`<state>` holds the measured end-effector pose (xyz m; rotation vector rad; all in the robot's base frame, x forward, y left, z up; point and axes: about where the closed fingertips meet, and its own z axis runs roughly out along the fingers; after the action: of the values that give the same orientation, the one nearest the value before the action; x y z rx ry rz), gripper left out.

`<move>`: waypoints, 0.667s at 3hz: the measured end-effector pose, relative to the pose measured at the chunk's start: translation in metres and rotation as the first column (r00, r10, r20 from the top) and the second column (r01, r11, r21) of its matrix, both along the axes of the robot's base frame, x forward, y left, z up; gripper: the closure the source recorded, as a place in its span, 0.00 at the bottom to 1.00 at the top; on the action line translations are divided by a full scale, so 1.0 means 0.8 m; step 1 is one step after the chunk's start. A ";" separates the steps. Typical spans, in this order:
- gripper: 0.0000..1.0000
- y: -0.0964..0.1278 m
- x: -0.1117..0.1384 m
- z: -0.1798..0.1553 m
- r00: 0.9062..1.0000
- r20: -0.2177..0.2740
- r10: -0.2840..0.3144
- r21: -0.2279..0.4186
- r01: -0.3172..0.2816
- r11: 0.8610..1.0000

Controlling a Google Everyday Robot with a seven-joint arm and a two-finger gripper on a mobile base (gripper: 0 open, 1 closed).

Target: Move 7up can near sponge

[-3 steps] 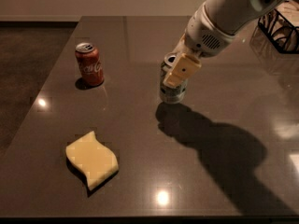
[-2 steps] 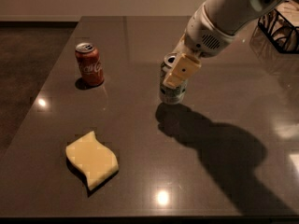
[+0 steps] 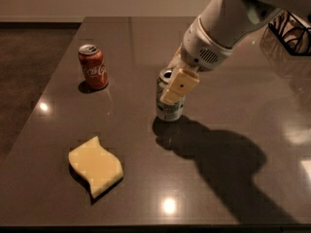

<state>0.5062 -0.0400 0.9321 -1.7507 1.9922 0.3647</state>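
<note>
The 7up can [image 3: 170, 109], pale silver-green with dark print, is upright near the middle of the dark table [image 3: 233, 130]. My gripper [image 3: 171, 89] reaches down from the upper right and is shut on the can. One cream finger [image 3: 180, 85] lies across the can's front; the other is hidden behind it. The can's base is at or just above the table. The pale-yellow sponge [image 3: 95, 165] with wavy edges lies flat at the lower left, well apart from the can.
A red Coca-Cola can [image 3: 93, 67] stands upright at the left, behind the sponge. A black wire basket [image 3: 291, 30] sits at the far right edge. The table's left edge borders a dark floor.
My gripper and the 7up can have moved together a little to the left and toward the front, closer to the sponge. The red can and the sponge have not moved.
</note>
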 end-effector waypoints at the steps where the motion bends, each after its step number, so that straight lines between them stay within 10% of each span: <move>1: 1.00 0.022 -0.020 -0.009 0.998 -0.014 0.060 0.004 -0.060 0.998; 2: 1.00 0.043 -0.036 -0.015 0.993 -0.021 0.115 0.005 -0.115 0.993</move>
<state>0.4775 -0.0058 0.9205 -1.8718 1.9086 0.4259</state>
